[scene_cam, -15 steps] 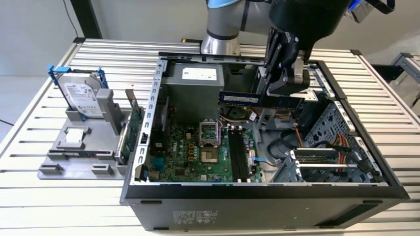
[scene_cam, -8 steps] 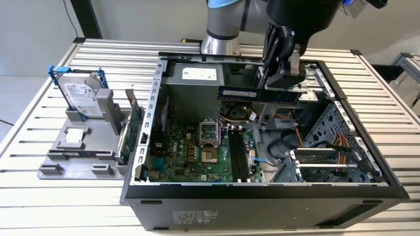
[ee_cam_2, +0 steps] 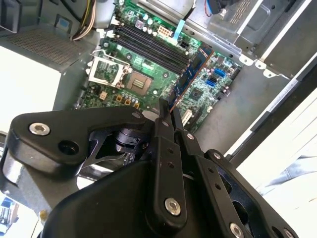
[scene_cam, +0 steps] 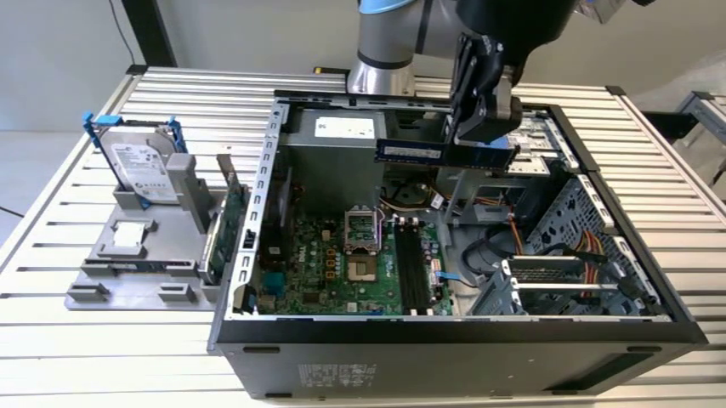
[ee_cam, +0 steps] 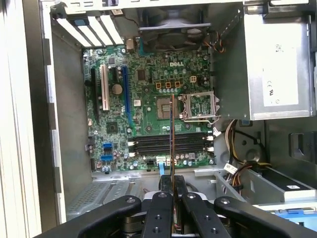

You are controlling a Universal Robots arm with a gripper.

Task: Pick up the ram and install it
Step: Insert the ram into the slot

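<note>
gripper [scene_cam: 479, 138]: clamped tight on the ram, hanging over the open case

ram [scene_cam: 426, 151]: blue stick held level in the air above the far half of the case, clear of the board; edge-on in the first wrist view [ee_cam: 172, 131]

PC case [scene_cam: 454, 330]: side off, green motherboard [scene_cam: 340, 263] inside, black memory slots [ee_cam: 171, 145] looked empty, power supply [ee_cam: 275, 64] in one corner

grey stand [scene_cam: 136, 255]: sat at the exterior view's left of the case, carrying an upright hard drive [scene_cam: 142, 166] and a green expansion card [scene_cam: 233, 217] on edge

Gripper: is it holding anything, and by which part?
Yes: the gripper is shut on the ram, clamping the stick near the middle of its length, above the open computer case.
</note>
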